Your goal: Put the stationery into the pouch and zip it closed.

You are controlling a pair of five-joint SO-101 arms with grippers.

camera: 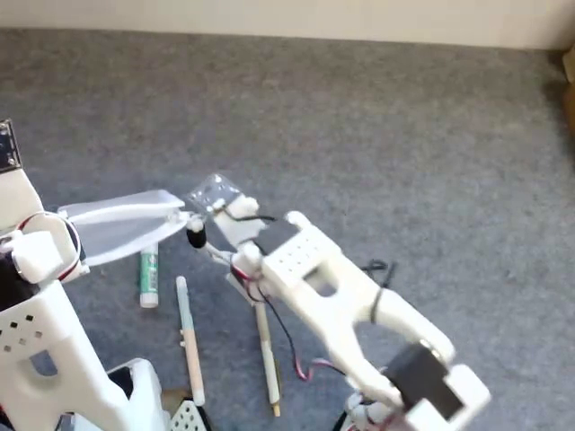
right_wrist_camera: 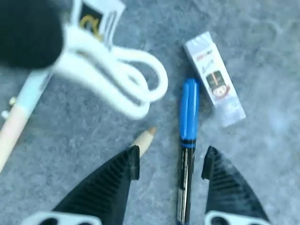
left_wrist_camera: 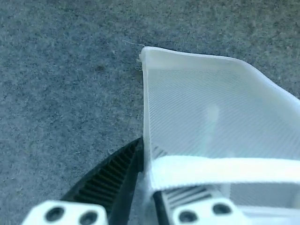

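A translucent white mesh pouch [camera: 126, 226] is held up at the left, and my left gripper [left_wrist_camera: 146, 190] is shut on its near edge [left_wrist_camera: 206, 117]. My right gripper [right_wrist_camera: 171, 157] is open low over the carpet, with a blue pen [right_wrist_camera: 187, 136] lying between its fingers. Just past the pen is a small clear-wrapped box [right_wrist_camera: 214, 84]. A pencil tip [right_wrist_camera: 143, 139] rests beside one finger. In front of the pouch lie a green-and-white stick [camera: 148, 274], a white pen [camera: 189, 337] and the pencil [camera: 268, 359]. The right arm [camera: 314, 278] covers the blue pen from above.
Everything but the pouch rests on grey carpet [camera: 404, 126], with broad open floor to the back and right. A white loop [right_wrist_camera: 126, 79] hangs in front of the right arm's wrist camera. The left arm's base [camera: 45, 350] stands at the near left.
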